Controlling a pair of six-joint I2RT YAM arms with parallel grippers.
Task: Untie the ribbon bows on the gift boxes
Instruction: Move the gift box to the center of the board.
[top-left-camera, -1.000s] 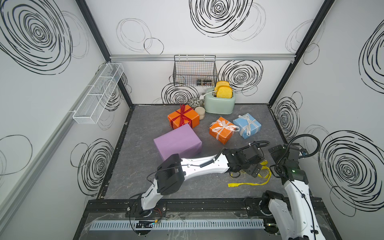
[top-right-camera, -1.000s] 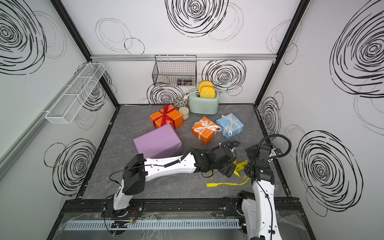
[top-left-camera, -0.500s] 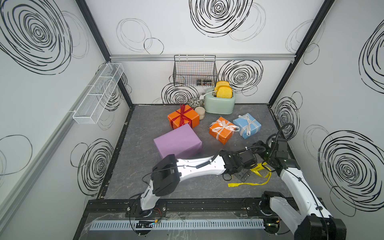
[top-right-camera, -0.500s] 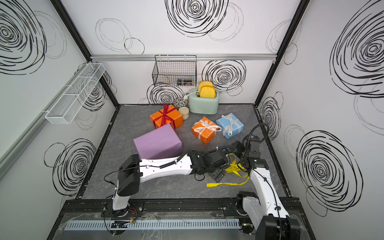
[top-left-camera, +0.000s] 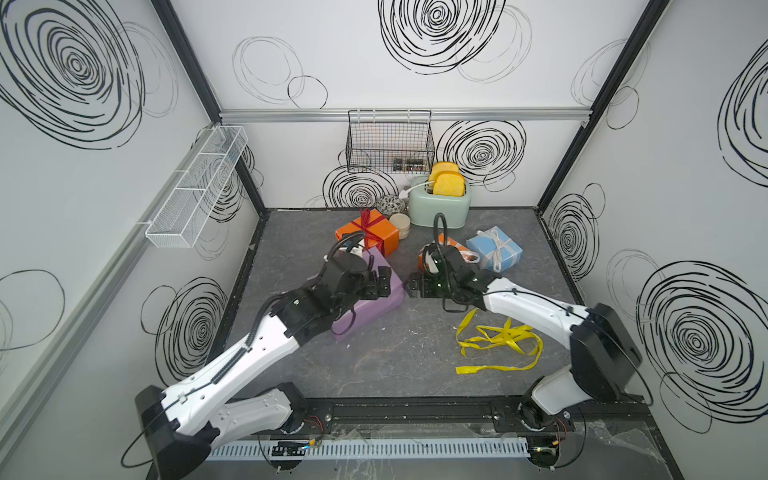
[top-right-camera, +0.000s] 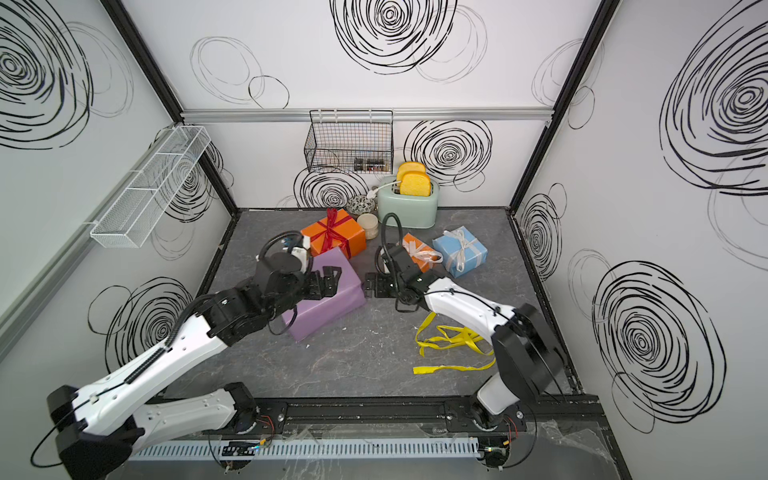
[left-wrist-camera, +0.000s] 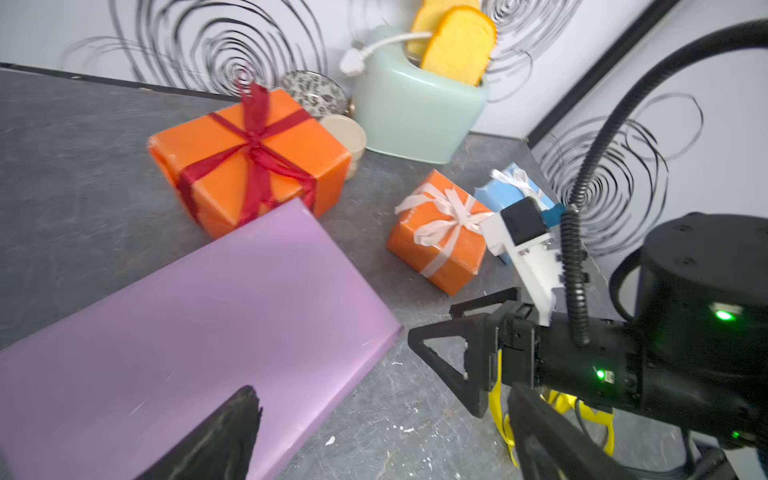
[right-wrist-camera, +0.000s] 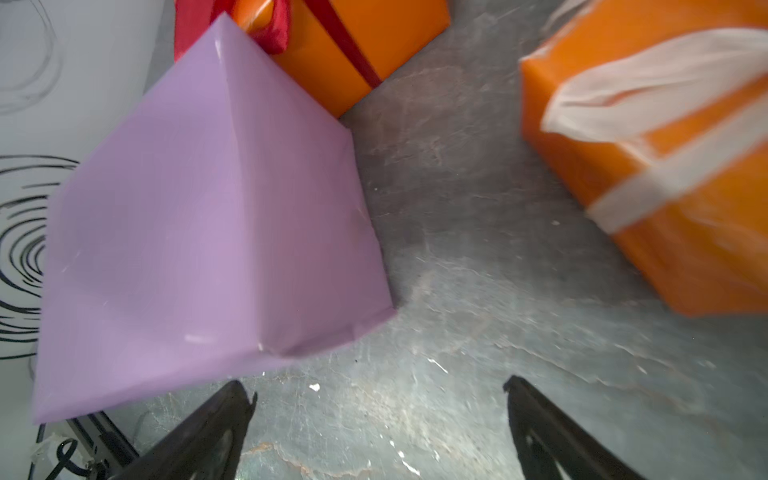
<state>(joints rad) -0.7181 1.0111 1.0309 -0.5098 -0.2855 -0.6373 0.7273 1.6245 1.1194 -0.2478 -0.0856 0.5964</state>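
A bare lilac gift box (top-left-camera: 365, 318) (top-right-camera: 328, 305) lies left of centre. My left gripper (top-left-camera: 384, 282) (top-right-camera: 328, 282) hovers open over its right end. My right gripper (top-left-camera: 415, 284) (top-right-camera: 374, 286) is open and empty, low over the floor between the lilac box (right-wrist-camera: 208, 232) and the small orange cube (top-right-camera: 419, 253) (right-wrist-camera: 665, 187), which carries a white bow. Behind stand the orange box with a dark red bow (top-left-camera: 376, 232) (left-wrist-camera: 249, 158) and the light-blue cube with a white bow (top-left-camera: 494, 249). A yellow ribbon (top-left-camera: 498, 340) lies loose on the floor at front right.
A mint-green toaster (top-left-camera: 440, 203) holding toast, a patterned bowl (top-left-camera: 390, 203) and a beige cup (top-left-camera: 400, 224) stand along the back wall. A black wire basket (top-left-camera: 388, 141) hangs above them. A white wire shelf (top-left-camera: 199, 187) runs along the left wall.
Both grippers have left the yellow ribbon at front right and swung back and left. The left one is now over the lilac box, the right one beside it. The ribbon stays on the floor.
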